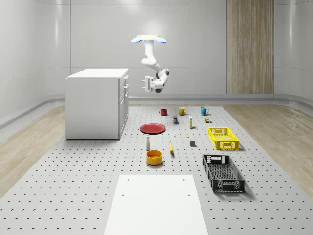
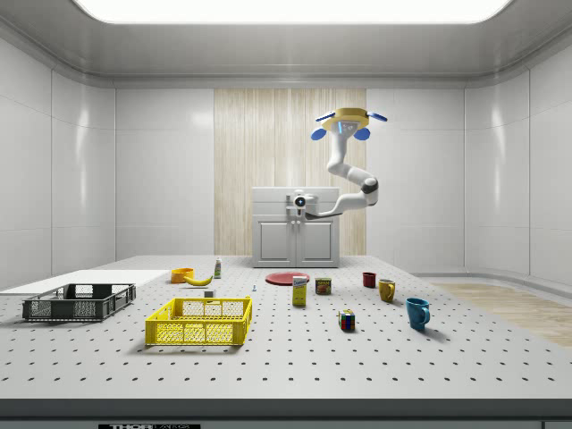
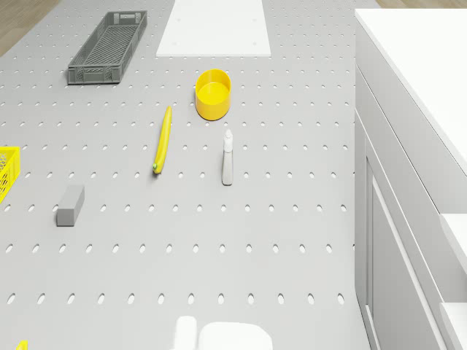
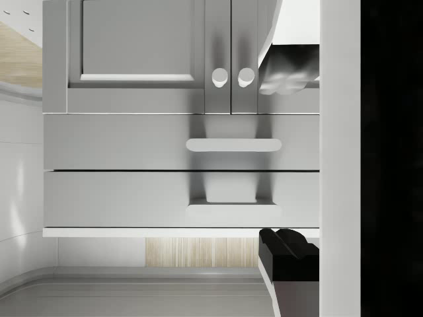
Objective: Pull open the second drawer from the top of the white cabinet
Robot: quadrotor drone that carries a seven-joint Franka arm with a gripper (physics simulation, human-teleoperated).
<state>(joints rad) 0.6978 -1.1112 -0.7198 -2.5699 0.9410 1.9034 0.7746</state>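
Hovering in the upper middle of the whole-scene view, the drone (image 1: 148,38) sits in the air beside the white cabinet (image 1: 95,104), off the side of it that carries the drawers, with the perforated table (image 1: 73,181) far below. Its arm (image 1: 150,59) bends down and toward the cabinet, and the gripper (image 1: 145,83) points at the cabinet front, level with the upper drawers but apart from them.

In the side view the gripper (image 2: 300,202) appears in front of the cabinet's top section. The wrist view faces the cabinet front with the picture turned over: the second drawer from the top (image 4: 178,142) lies at mid frame, closed, its bar handle (image 4: 233,145) untouched. One dark fingertip (image 4: 285,254) shows at the lower right and a blurred pale one (image 4: 284,76) at the upper right, so the jaws stand wide apart, holding nothing.
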